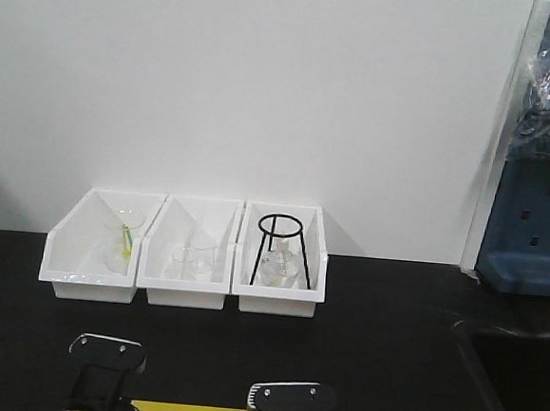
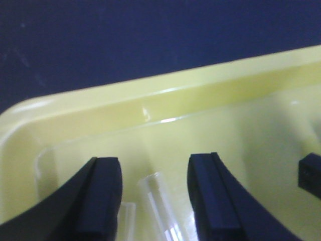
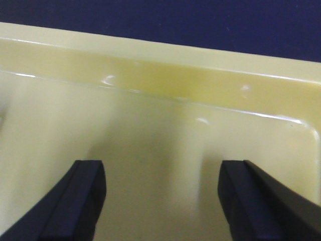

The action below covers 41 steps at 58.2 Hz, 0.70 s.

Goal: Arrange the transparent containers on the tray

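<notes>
Left end effector (image 2: 153,196) released, jaws straddling tube (image 2: 159,208) lying on tray (image 2: 165,108); tube axis runs 11-to-5 o'clock, second tube (image 2: 126,221) at 7. Right end effector (image 3: 163,198) released, empty over bare tray. Left arm nearer.

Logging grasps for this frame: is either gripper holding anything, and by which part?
Nothing is held. The left gripper stands open around a glass tube lying in the tray; the right gripper is open and empty.

Three white bins (image 1: 185,256) hold glassware on black table (image 1: 359,345).
</notes>
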Motion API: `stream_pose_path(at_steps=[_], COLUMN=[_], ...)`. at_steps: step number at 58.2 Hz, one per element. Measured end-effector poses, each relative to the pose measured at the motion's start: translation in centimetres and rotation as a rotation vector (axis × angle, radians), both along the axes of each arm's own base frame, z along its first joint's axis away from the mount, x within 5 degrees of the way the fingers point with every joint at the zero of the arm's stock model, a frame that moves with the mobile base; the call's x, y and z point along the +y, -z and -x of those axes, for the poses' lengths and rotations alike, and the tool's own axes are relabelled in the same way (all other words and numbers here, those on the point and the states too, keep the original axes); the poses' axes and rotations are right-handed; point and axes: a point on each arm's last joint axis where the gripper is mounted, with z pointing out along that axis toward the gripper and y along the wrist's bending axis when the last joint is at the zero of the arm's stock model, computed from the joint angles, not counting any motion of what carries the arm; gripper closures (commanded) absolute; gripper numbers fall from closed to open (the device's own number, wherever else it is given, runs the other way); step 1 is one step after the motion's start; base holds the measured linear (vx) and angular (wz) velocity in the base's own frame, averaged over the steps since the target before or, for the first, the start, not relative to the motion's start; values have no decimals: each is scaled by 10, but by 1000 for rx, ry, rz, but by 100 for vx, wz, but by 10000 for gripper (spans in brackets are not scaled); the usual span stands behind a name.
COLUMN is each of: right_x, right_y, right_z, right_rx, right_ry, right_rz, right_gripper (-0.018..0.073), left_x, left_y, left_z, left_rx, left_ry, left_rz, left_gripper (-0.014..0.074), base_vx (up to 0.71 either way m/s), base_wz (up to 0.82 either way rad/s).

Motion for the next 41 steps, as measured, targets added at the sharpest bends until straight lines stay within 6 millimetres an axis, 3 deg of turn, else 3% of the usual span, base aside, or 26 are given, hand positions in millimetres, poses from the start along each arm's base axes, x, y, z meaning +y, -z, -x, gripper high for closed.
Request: stream_pose_path(at_steps=[9,17,28,34,41], right_x=[0,-2,-19,-34,-51], right_y=[-2,-29,-103,-148,-185], right_z=[0,2,13,27,43], right_rx=[-5,-60,-252,-368,-464], right_ry=[0,-4,-42,-54,-51], right_rz=[-5,-52,-109,-171,-234], right_gripper=[13,38,79,113,156], left_x=[1,2,9,18,32], left_y=[-11,-30,-79,-117,-162], left_z=[1,4,17,33,61], left_rx=[-37,-95,-250,-384,-559], left_ry=[-2,-4,8,34,62], left_rz=[18,46,104,126,145], left_gripper=[162,164,169,194,229], base_vx=[0,0,0,0,0], base_wz=[0,0,0,0,0])
